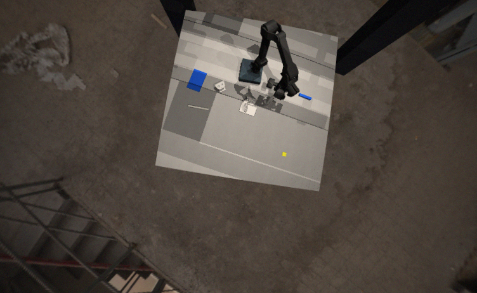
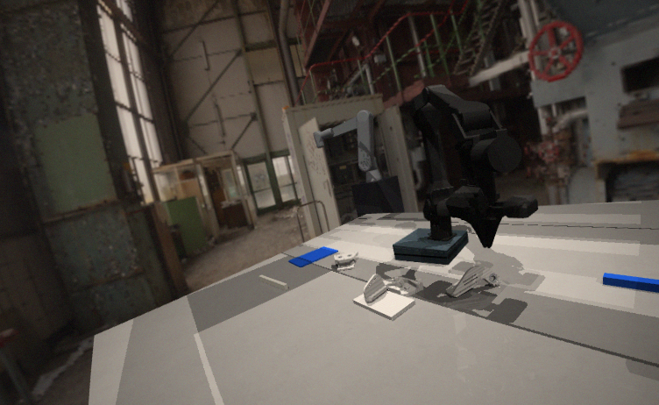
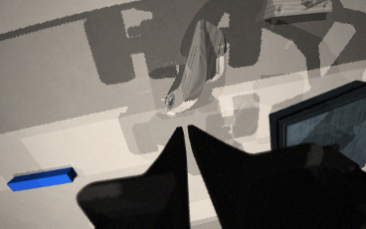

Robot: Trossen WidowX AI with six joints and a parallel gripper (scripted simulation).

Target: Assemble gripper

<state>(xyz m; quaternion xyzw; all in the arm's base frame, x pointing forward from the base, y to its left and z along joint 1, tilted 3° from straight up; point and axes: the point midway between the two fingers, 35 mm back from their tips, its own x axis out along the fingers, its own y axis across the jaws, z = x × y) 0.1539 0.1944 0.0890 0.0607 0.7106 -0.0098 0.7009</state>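
Observation:
My gripper (image 2: 487,245) (image 3: 185,130) is shut with nothing between its fingertips. It hangs above the table beside a loose white jaw (image 2: 465,282) (image 3: 199,70). That jaw lies apart from the gripper base, with its round end toward my fingertips in the wrist view. The white gripper base (image 1: 250,111) (image 2: 394,305) (image 3: 303,9) has a square plate at its front. The other jaw (image 2: 375,287) is at the base; its pin and gear teeth cannot be made out. The small white housing plate (image 1: 219,85) (image 2: 345,258), with two holes, lies apart to the left.
A blue bar (image 1: 305,96) (image 2: 640,284) (image 3: 45,180) lies to the right. A flat blue block (image 1: 196,80) (image 2: 313,256) and a pale stick (image 1: 198,107) (image 2: 273,281) lie left. A yellow square (image 1: 284,154) is near the front. The arm's blue-grey foot (image 1: 250,75) (image 2: 422,252) stands behind the base.

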